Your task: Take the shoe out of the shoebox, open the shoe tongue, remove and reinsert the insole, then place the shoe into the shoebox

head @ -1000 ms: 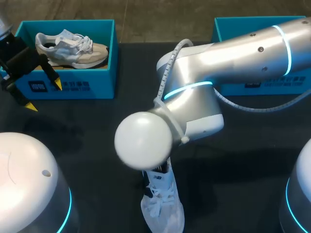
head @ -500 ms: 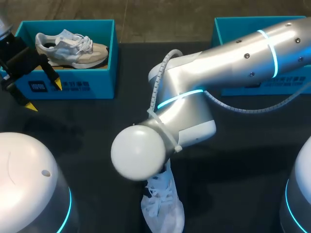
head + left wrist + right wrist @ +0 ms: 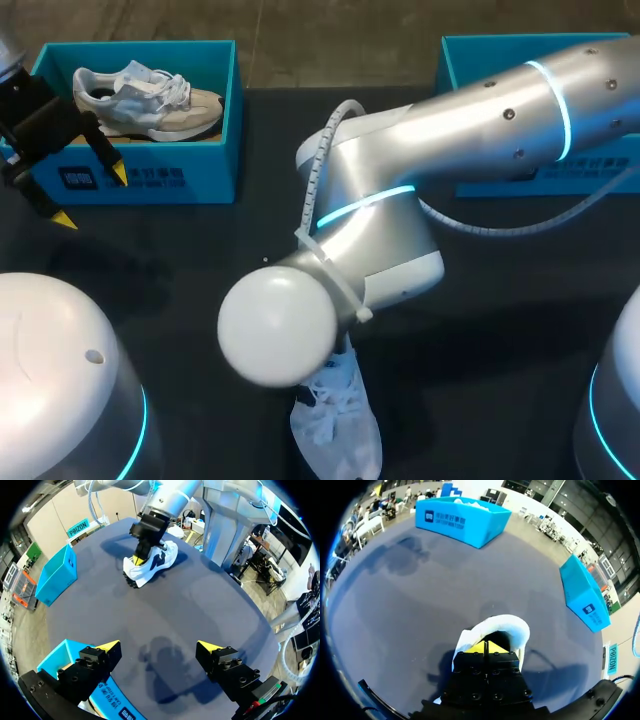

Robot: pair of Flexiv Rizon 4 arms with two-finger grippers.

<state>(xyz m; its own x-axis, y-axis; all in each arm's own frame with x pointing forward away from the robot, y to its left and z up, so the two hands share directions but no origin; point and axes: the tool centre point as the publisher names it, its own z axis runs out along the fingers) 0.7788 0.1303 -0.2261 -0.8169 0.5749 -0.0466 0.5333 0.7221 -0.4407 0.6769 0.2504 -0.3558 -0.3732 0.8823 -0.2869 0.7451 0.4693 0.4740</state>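
Note:
A white sneaker (image 3: 335, 428) lies on the dark table near the front edge, partly hidden under my right arm (image 3: 400, 215). In the right wrist view my right gripper (image 3: 486, 647) is shut, its yellow tips down inside the sneaker's opening (image 3: 495, 627); I cannot see whether anything is pinched. The left wrist view shows that gripper (image 3: 141, 557) on the sneaker (image 3: 152, 565) far ahead. My left gripper (image 3: 92, 197) hangs open in front of the left shoebox (image 3: 150, 180), which holds a second sneaker (image 3: 145, 100). Nothing is between its fingers (image 3: 111, 646).
A second blue shoebox (image 3: 470, 60) stands at the back right, partly covered by my right arm. It also shows in the left wrist view (image 3: 55, 575) and the right wrist view (image 3: 582, 592). Bare dark tabletop (image 3: 200, 250) lies between the boxes and the sneaker.
My right arm's elbow has drifted a little left and toward the front, and the sneaker beneath it shifted slightly. The left arm has not moved.

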